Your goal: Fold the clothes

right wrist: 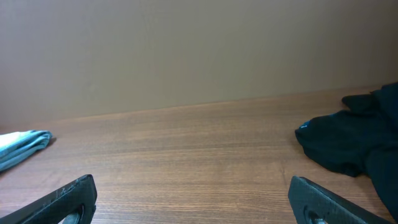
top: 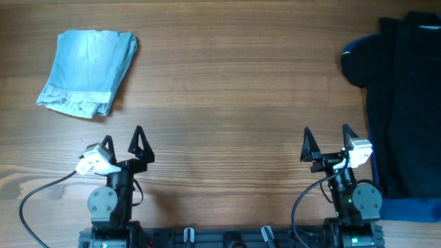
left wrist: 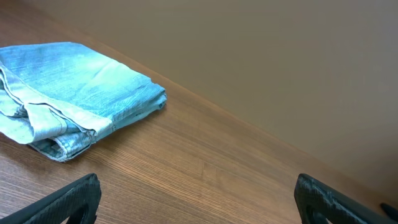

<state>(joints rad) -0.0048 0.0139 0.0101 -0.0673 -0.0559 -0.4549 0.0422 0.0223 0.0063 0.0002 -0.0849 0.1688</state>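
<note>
A folded light-blue denim garment [top: 88,71] lies at the table's far left; it fills the upper left of the left wrist view [left wrist: 68,99] and peeks in at the left edge of the right wrist view [right wrist: 22,147]. A dark navy garment [top: 403,103] lies unfolded along the right edge, with a blue edge near the front; it also shows in the right wrist view [right wrist: 351,140]. My left gripper [top: 124,143] is open and empty near the front left. My right gripper [top: 325,141] is open and empty near the front right, just left of the navy garment.
The wooden table [top: 234,103] spans the view. Both arm bases and their cables sit at the front edge. A plain beige wall stands behind the table's far edge.
</note>
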